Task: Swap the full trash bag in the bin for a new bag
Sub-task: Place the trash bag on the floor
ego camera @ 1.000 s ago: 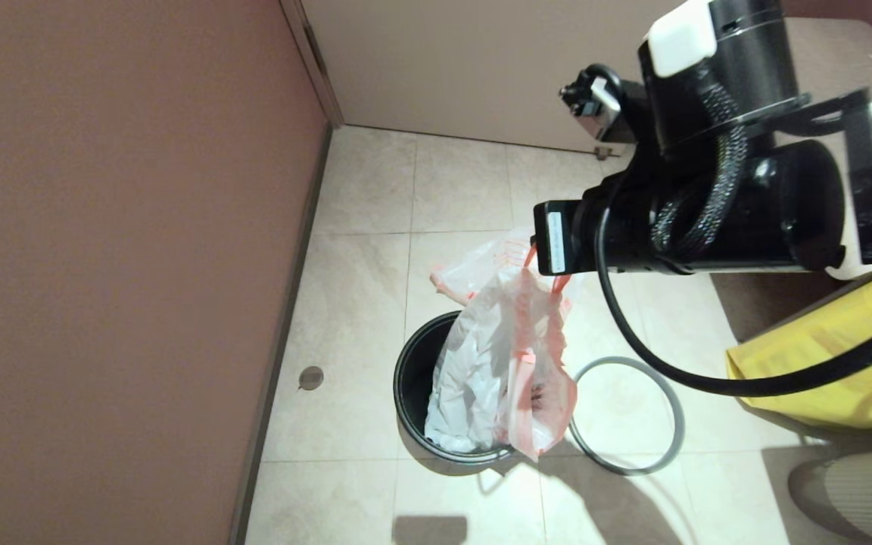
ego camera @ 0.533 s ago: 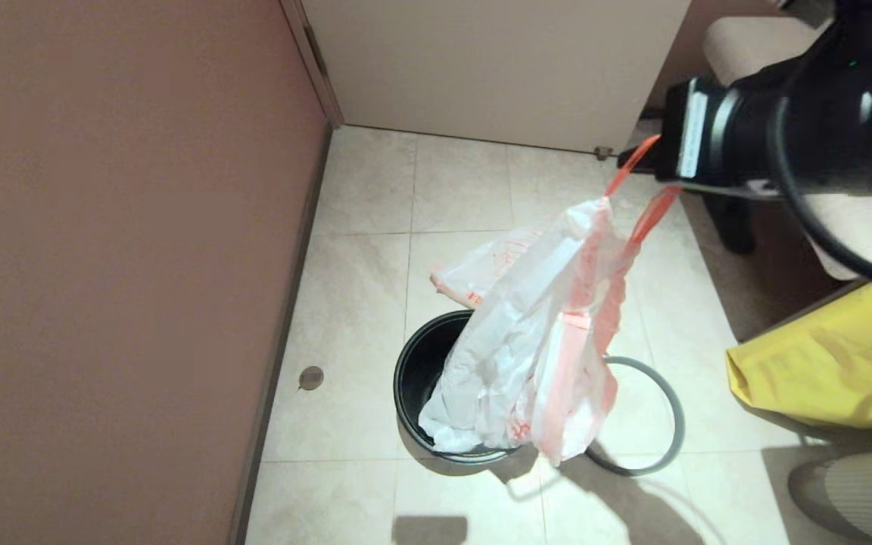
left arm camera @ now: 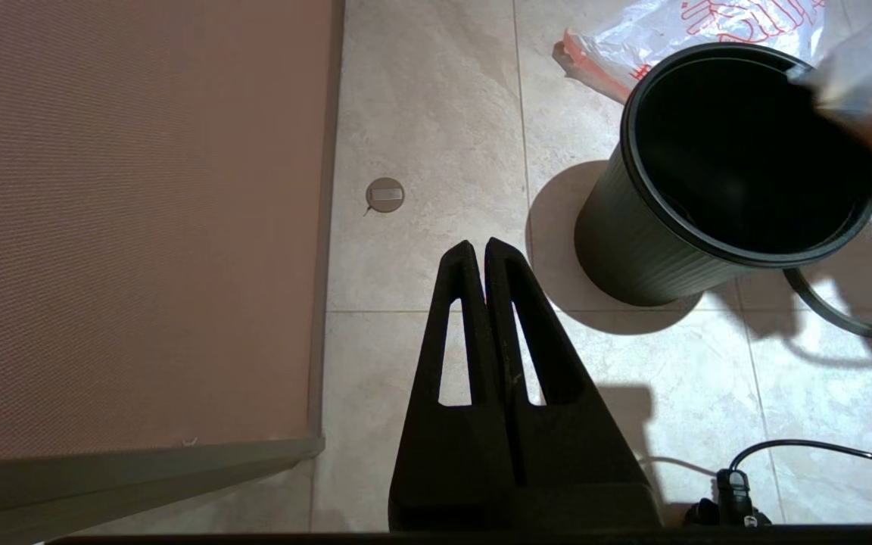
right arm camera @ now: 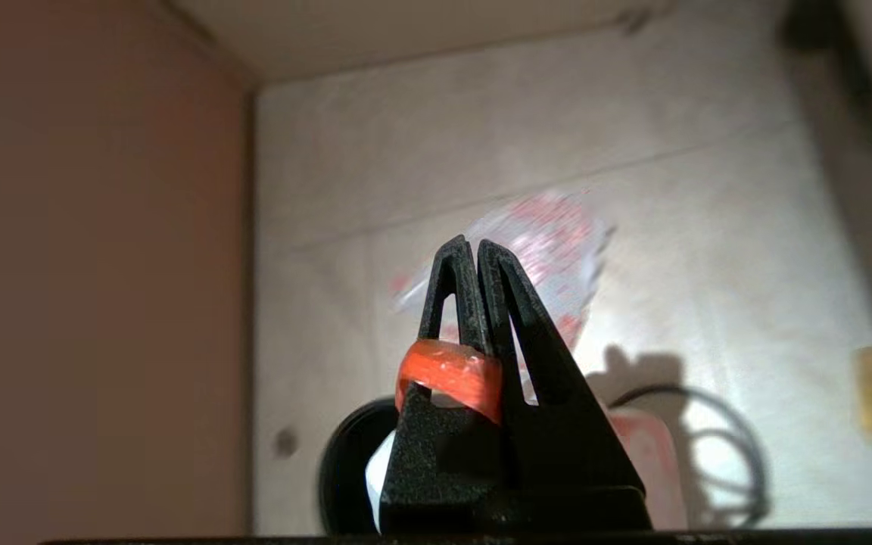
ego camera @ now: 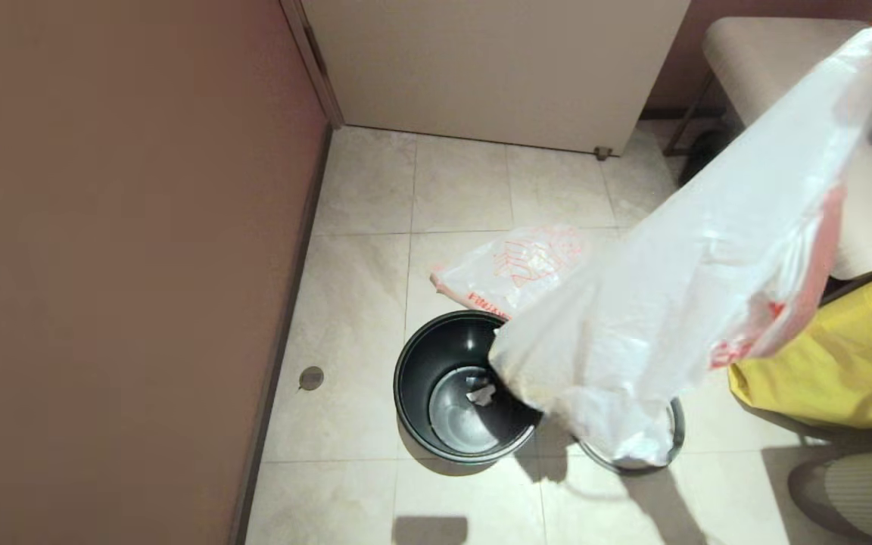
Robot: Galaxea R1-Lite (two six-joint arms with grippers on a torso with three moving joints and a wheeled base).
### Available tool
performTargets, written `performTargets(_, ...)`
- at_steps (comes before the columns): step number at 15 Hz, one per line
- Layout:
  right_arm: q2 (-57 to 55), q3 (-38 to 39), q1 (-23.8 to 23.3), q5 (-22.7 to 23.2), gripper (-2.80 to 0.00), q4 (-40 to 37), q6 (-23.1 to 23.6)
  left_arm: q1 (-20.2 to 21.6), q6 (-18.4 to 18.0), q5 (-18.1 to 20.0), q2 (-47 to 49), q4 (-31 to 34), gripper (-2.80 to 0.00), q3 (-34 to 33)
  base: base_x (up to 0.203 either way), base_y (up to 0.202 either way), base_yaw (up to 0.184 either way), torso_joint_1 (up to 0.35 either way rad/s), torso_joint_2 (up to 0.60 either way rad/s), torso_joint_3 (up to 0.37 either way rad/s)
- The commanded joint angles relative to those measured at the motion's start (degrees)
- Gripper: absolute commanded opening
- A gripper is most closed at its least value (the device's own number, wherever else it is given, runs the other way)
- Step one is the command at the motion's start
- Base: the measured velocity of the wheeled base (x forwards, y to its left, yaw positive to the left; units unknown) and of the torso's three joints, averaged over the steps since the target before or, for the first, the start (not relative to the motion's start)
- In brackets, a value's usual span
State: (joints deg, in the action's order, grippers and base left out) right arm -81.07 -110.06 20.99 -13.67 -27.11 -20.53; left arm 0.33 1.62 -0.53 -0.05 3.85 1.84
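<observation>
Above a tiled corner floor, the full bag (ego camera: 678, 318) hangs in mid-air, clear of the bin (ego camera: 415, 409), slanting up toward the head view's upper right, where the arm carrying it is out of frame. The right gripper (right arm camera: 468, 253) is closed, its fingers pressed together with the bag's orange drawstring loop (right arm camera: 447, 378) wrapped over one finger. The left gripper (left arm camera: 479, 253) is closed on nothing and hovers well above the floor, off to the bin's side.

The bin stands upright with one small scrap of paper (ego camera: 481, 393) at its bottom. The new bag (ego camera: 515, 269) lies flat on the tiles just behind the bin, and the grey hoop (ego camera: 677, 424) lies on the floor at the bin's right, partly hidden by the hanging bag's lower end.

The risk, as it looks: the hold is only a thin loop over one finger, so a sharp swing could slip it off and drop the load. The sagging lower end could also brush the bin's rim or drag on the hoop. A yellow bag (ego camera: 837, 363) sits close on the right.

Only the right wrist view shows how the loop is caught. Only the head view shows the whole bag and the scrap. The left wrist view alone shows the bin's ribbed outer wall.
</observation>
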Motion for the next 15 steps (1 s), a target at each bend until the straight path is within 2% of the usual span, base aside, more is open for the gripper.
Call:
performTargets(1,-2.02,-2.72,-7.78,-0.11,-2.80,0.69,3.58,0.02,0.05,-0.07,0.05,0.01,-2.80,0.00,0.000,0.000,0.000,0.000,0.00,0.000)
performTargets(4,-8.82,-2.95,-17.38,0.45,-2.80,6.21,8.40,0.02,0.05,-0.08,0.05,0.01,-2.80,0.00,0.000,0.000,0.000,0.000,0.00,0.000)
performTargets(6,-15.23,-2.97,-22.33,3.15,-2.80,10.22,11.48,0.02,0.05,-0.09,0.05,0.01,-2.80,0.00,0.000,0.000,0.000,0.000,0.00,0.000)
performTargets(9,-26.54,-3.01,-26.46,5.66,-2.80,16.23,15.55,0.02,0.05,0.00,0.05,0.01,-2.80,0.00,0.000,0.000,0.000,0.000,0.00,0.000)
performTargets(15,-51.82,-3.05,-31.96,6.50,-2.80,29.23,18.96,0.02,0.05,0.00,0.05,0.01,-2.80,0.00,0.000,0.000,0.000,0.000,0.00,0.000)
